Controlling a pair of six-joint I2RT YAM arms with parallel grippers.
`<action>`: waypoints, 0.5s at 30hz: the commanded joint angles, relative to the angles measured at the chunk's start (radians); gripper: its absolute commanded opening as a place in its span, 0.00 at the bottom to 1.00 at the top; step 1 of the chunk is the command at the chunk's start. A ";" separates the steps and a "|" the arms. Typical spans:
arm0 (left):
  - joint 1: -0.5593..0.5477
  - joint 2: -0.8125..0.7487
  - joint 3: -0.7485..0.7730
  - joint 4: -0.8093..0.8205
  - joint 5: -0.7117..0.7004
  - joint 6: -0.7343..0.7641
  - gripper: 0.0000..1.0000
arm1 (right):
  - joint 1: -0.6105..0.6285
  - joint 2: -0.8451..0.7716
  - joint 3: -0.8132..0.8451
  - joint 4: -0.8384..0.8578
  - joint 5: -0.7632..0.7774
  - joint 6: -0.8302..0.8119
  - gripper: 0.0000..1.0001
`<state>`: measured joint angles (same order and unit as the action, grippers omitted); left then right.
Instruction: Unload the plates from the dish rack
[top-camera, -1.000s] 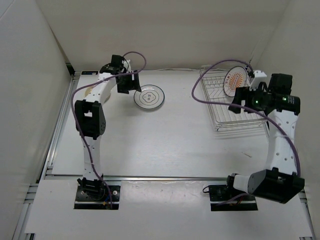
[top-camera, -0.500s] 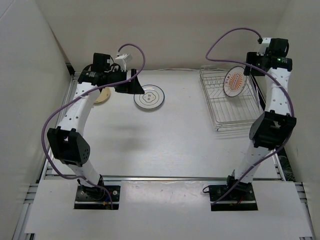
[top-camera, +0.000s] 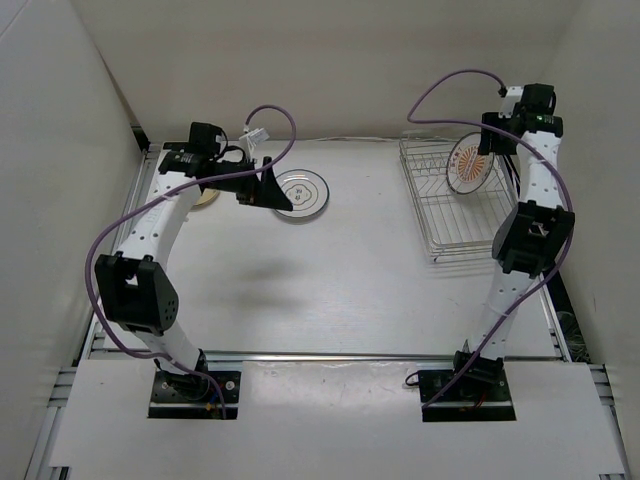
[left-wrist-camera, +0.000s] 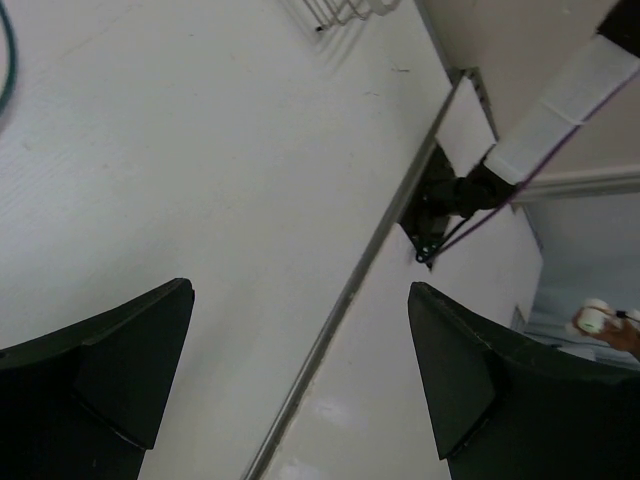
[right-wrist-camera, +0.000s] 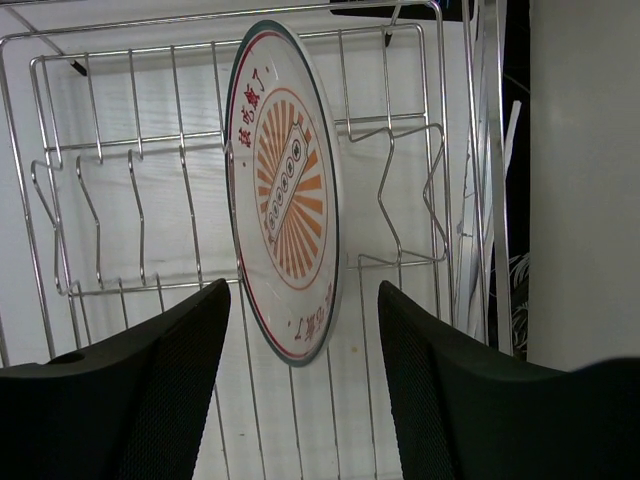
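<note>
Rear right of bench (top-camera: 330, 280): dish rack (top-camera: 470, 228), orange-centred plate (right-wrist-camera: 285, 210) upright in a slot; right gripper (top-camera: 491, 138) fingers (right-wrist-camera: 140, 400) spread either side of it. Flat on bench: centre-lettered plate (top-camera: 302, 193); tan plate (top-camera: 207, 198). Nearby, left gripper (left-wrist-camera: 300, 290), fingers released, empty.

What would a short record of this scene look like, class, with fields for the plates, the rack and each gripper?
In rack: orange plate, standing on edge between the prongs
On table: lettered plate, lying flat; tan plate, partly hidden by the left arm
Left gripper: open, empty, over bare table
Right gripper: open, one finger on each side of the orange plate, not clamped
Plates left to unload: one
</note>
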<state>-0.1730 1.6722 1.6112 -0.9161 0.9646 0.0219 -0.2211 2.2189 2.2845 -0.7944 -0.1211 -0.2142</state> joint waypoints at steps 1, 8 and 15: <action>0.010 -0.003 -0.022 -0.007 0.198 0.013 1.00 | 0.000 0.024 0.069 0.024 -0.023 -0.005 0.65; 0.020 0.046 -0.040 -0.017 0.273 0.013 1.00 | 0.000 0.084 0.108 0.024 -0.041 -0.005 0.45; 0.020 0.057 -0.039 -0.007 0.233 0.004 1.00 | 0.000 0.082 0.118 0.024 -0.051 0.015 0.00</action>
<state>-0.1589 1.7489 1.5768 -0.9344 1.1683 0.0181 -0.2214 2.3051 2.3535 -0.7868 -0.1234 -0.2173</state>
